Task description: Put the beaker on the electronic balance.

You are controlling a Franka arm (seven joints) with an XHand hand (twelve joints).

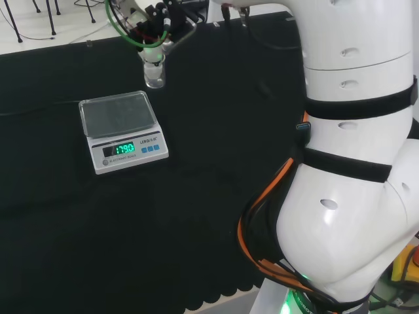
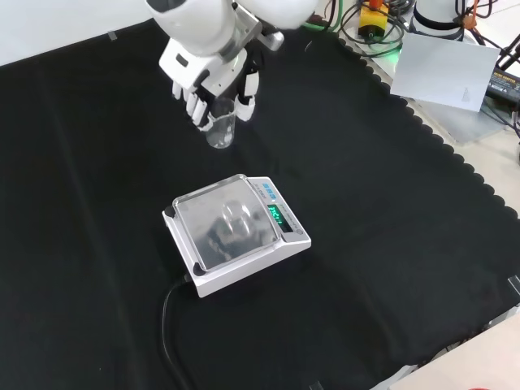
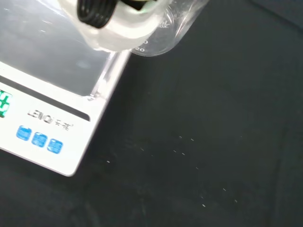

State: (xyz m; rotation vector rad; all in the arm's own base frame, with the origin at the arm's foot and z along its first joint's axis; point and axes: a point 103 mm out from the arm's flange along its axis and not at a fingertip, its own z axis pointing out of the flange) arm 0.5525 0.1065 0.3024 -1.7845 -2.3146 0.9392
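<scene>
Robot hand: the robot hand (image 2: 213, 84) hangs over the far part of the table (image 2: 390, 203) in the front view, its fingers (image 2: 195, 101) and thumb curled round a clear beaker.
Beaker: 1 clear glass beaker (image 2: 221, 128), upright and pinched between the fingers; in the head view the beaker (image 1: 155, 73) sits just past the balance's far right corner. Its base is clear of the cloth. In the wrist view the beaker (image 3: 163, 28) shows printed markings on its wall, beside the pan's edge.
Balance: 1 white electronic balance (image 2: 236, 236) stands near the middle of the table, with a clear pan (image 1: 116, 112) on top and a lit green display (image 1: 120, 148) facing the arm's base.
Cable: a black cable (image 2: 172, 325) runs from the balance toward the table's near edge in the front view.
</scene>
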